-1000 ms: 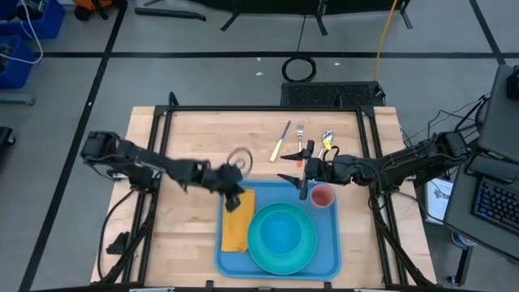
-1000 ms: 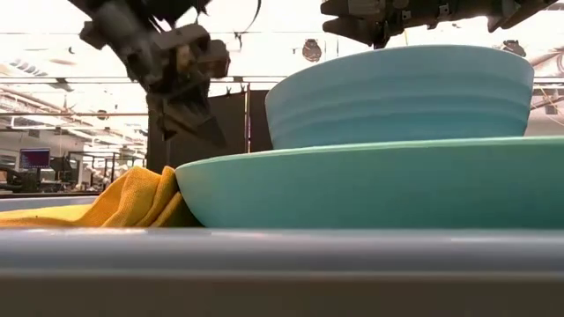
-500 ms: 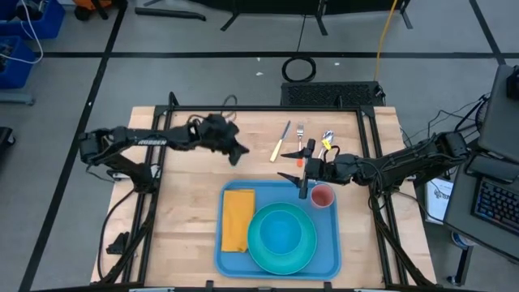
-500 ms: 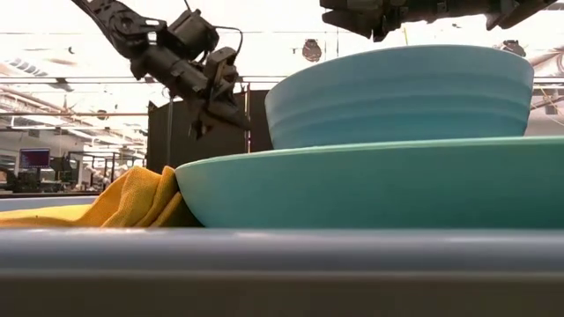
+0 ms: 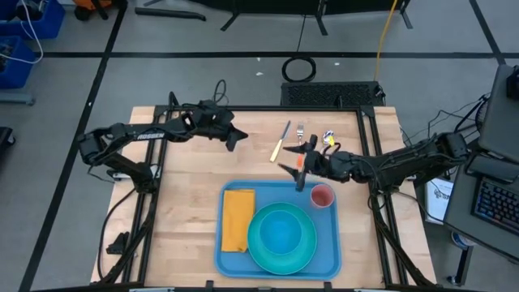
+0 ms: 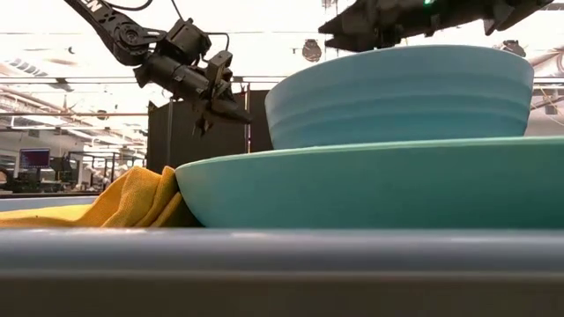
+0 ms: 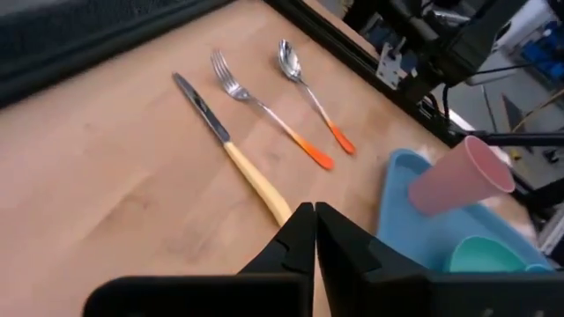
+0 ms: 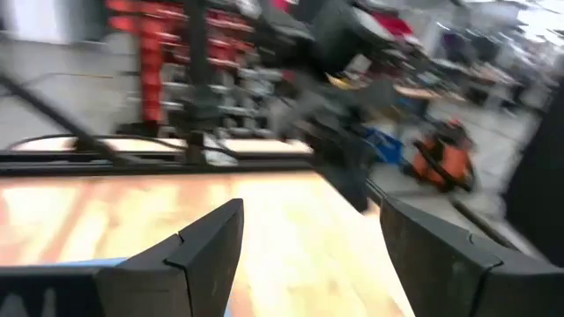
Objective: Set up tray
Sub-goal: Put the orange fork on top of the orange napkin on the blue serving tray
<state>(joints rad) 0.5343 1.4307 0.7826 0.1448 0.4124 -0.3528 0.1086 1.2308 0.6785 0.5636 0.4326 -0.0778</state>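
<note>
Cutlery appears to be the step in hand. High view: blue plastic tray (image 5: 280, 258) is seen at the table's near middle, carrying napkin (image 5: 237, 220), plate (image 5: 282, 236) and pink cup (image 5: 323, 196); right gripper (image 5: 293, 167), spread wide and empty, is held above the tray's far edge. Left wrist view: left gripper (image 7: 314, 231), pinched shut on nothing, is aimed at the yellow-handled knife (image 7: 231, 149), beside fork (image 7: 268, 111) and spoon (image 7: 313, 92); opening is judged necessary first.

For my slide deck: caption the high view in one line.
Blue tray holds napkin, plate and cup; cutlery waits beyond, between both arms.
</note>
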